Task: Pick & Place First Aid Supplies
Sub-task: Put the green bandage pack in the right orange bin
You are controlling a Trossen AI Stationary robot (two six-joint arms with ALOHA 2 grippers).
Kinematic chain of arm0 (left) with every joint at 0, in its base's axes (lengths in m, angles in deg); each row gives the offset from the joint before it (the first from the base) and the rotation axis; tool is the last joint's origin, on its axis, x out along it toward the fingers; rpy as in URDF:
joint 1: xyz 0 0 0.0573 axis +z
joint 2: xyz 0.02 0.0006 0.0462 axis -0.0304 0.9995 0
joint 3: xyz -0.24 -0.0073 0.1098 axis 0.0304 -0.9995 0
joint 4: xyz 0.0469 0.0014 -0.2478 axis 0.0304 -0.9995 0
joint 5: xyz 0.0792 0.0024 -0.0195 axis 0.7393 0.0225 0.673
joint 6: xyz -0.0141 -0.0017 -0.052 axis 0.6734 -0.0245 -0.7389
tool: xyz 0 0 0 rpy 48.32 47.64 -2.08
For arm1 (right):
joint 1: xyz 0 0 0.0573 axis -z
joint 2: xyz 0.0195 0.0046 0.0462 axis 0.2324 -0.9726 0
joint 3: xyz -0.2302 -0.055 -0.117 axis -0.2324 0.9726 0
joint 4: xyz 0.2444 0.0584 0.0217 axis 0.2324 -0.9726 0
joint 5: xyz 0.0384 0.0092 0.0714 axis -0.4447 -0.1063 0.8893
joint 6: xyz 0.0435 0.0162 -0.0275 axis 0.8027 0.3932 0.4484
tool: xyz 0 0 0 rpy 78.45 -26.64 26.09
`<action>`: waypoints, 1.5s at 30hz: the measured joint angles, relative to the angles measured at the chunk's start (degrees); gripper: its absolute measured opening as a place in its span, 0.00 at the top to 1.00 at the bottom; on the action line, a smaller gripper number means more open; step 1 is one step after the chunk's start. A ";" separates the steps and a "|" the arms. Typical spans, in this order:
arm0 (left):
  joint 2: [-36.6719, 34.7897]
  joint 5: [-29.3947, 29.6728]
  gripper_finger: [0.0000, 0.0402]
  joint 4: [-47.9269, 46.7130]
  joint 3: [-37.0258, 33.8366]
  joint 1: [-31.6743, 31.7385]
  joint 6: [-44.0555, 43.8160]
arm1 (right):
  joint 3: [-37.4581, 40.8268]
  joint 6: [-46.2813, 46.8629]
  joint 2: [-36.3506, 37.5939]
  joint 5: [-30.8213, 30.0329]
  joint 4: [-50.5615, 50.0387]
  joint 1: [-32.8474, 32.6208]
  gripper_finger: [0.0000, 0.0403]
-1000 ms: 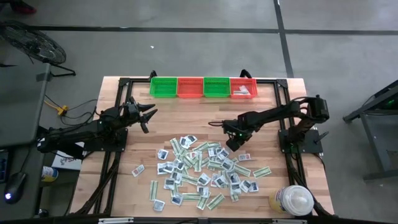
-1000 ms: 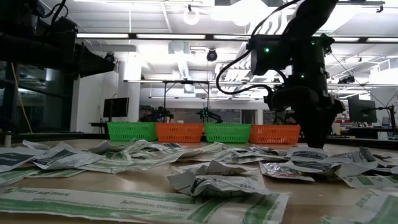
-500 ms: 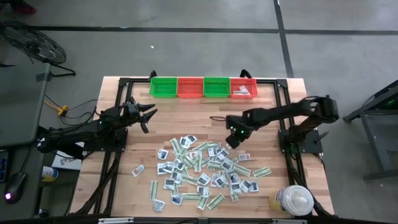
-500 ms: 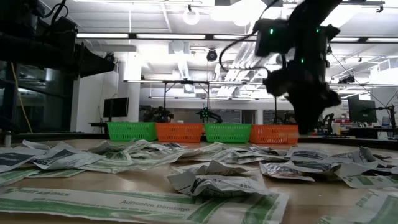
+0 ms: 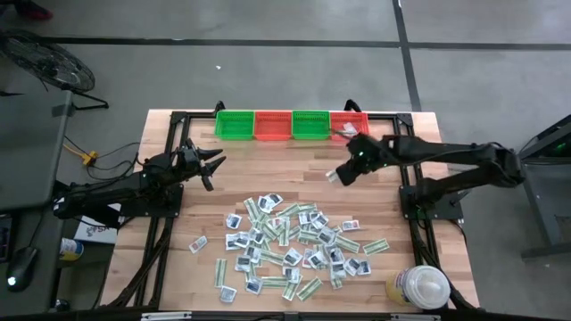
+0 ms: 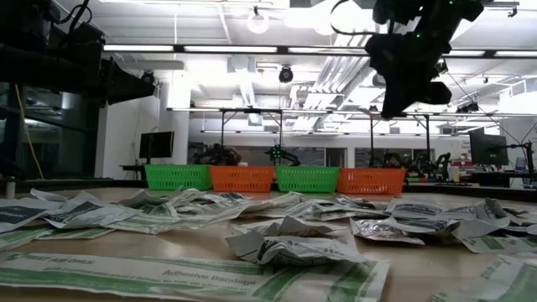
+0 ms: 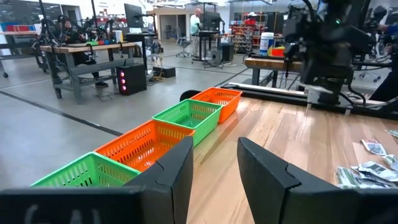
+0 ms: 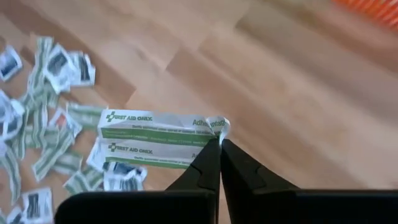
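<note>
The first aid supplies (image 5: 290,245) lie as a loose pile of small white squares and pale-green strips on the near half of the wooden table. My right gripper (image 5: 339,175) hangs above the bare wood between the pile and the red basket (image 5: 349,126), shut on a pale-green strip (image 8: 155,127). A second like strip (image 8: 146,154) shows right beside it. My left gripper (image 7: 214,168) stands open and level at the far left (image 5: 212,164), with nothing between its fingers. My right gripper pinches the crumpled end (image 8: 216,126) of the upper strip between its two fingertips, slanting down from above. The strip sticks out sideways from the fingers, lifted clear of the table. The second strip's end is hidden behind one finger (image 8: 205,163), so I cannot tell whether it is held.
Four baskets stand in a row along the far edge: green (image 5: 235,125), red (image 5: 273,125), green (image 5: 310,125), and the red one with white packets in it. A big white round lidded container (image 5: 426,287) stands at the near right corner. Bare wood lies between the pile and the baskets.
My right gripper has risen from the far right edge of the pile and gone toward the far edge, nearer the red basket, tipping less steeply. The strip has come up with it, clear of the table. The pile lies as before.
</note>
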 joint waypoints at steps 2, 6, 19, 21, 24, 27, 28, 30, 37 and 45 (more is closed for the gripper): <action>-0.01 0.00 0.70 0.00 -0.01 0.00 0.00 | 0.00 -2.53 1.52 0.00 0.02 2.47 1.00; -0.01 0.00 0.70 0.00 0.00 0.00 0.00 | 0.00 -6.99 3.06 0.02 0.00 7.63 1.00; -0.01 0.00 0.70 0.00 -0.01 0.01 0.00 | -0.07 -9.64 2.90 0.91 0.74 20.24 1.00; -0.01 0.01 0.70 0.00 -0.02 0.02 0.00 | -0.07 -8.35 2.40 0.11 0.66 21.73 1.00; 0.00 0.00 0.70 0.00 -0.02 0.00 0.00 | -0.09 -5.85 1.12 -1.06 0.87 23.51 1.00; -0.02 0.00 0.70 0.00 0.00 0.01 0.00 | -0.08 -3.39 -0.83 -1.82 1.10 25.33 1.00; 0.00 0.00 0.70 0.00 -0.01 0.00 0.00 | -0.08 -2.59 -1.64 -1.99 1.39 25.97 1.00; 0.00 0.00 0.70 0.00 -0.01 0.00 0.00 | -0.09 -0.97 -3.23 -2.09 2.35 27.00 1.00; -0.01 0.00 0.70 0.00 0.00 0.01 0.00 | -0.09 5.71 -10.44 -3.71 11.00 28.78 1.00; -0.02 0.00 0.70 -0.02 0.00 0.00 0.00 | -0.09 12.26 -18.01 -7.24 16.20 30.67 1.00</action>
